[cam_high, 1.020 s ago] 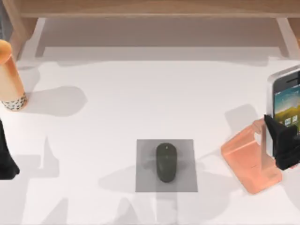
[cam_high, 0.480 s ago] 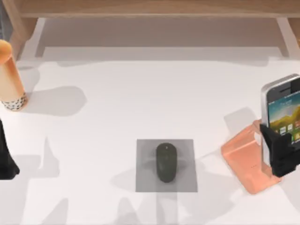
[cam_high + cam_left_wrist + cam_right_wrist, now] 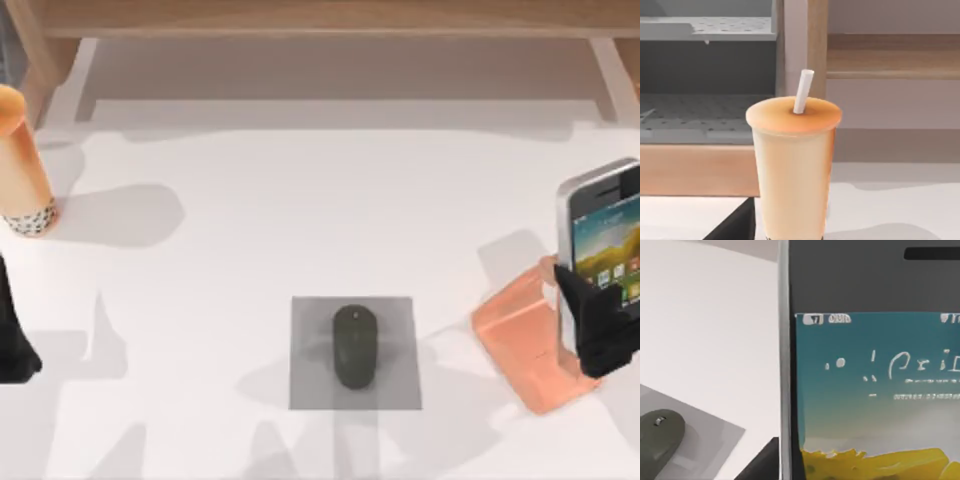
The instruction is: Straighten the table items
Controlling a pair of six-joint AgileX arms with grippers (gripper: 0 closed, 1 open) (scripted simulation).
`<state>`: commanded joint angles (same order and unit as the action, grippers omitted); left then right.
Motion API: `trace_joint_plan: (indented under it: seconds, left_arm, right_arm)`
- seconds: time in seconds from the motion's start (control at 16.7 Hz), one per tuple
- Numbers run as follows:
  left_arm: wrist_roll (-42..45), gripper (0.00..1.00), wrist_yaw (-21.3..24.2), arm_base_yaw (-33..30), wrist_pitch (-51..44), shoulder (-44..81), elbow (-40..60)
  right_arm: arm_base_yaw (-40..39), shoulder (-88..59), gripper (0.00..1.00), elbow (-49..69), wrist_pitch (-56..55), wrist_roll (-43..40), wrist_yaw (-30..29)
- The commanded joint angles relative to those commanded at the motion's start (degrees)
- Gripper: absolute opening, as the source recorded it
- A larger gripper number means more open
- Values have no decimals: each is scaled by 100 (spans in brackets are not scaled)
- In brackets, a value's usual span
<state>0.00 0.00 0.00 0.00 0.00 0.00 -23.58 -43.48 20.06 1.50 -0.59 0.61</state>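
Phone-to-stand step in hand, judging by the layout. Right end effector (image 3: 600, 330) at the counter's right edge, clenched on the lower part of the phone (image 3: 600, 235), holding it upright just above and against the orange stand (image 3: 525, 345). Not clear from above whether the phone's bottom edge already sits in the stand's lip or hangs just over it.

Next move, as a guess: lower the phone squarely into the stand's groove, keep the screen facing out, then release only once the back leans on the slanted plate; too early a release risks a topple off the right edge of the counter (image 3: 300, 220).

Mouse (image 3: 354, 346) lying centred on the grey pad (image 3: 310, 385), in the middle near the front, lined up with the pad's sides; seemingly in place. Cup (image 3: 22, 165) with a speckled base standing upright at the far left; from the left wrist, a tan drink (image 3: 792, 170) with a white straw (image 3: 802, 91) close ahead. Left end effector (image 3: 12, 345) parked at the left edge, in front of the cup; cannot tell whether released or clenched.

Writing: on the phone screen (image 3: 875, 385) a status bar and pale clock-like characters, too garbled to read. No brand or label legible on cup, mouse or stand.
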Motion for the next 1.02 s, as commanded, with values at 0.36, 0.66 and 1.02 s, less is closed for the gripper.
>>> trace_joint_plan:
  seconds: [0.36,0.66,1.02]
  left_arm:
    - [0,100,0,0,0,0,0]
    - [0,100,0,0,0,0,0]
    - [0,100,0,0,0,0,0]
  right_arm:
    - [0,0,100,0,0,0,0]
    - [1,3,100,1,1,1,0]
    - [-410,711,100,-119,589,156,-351]
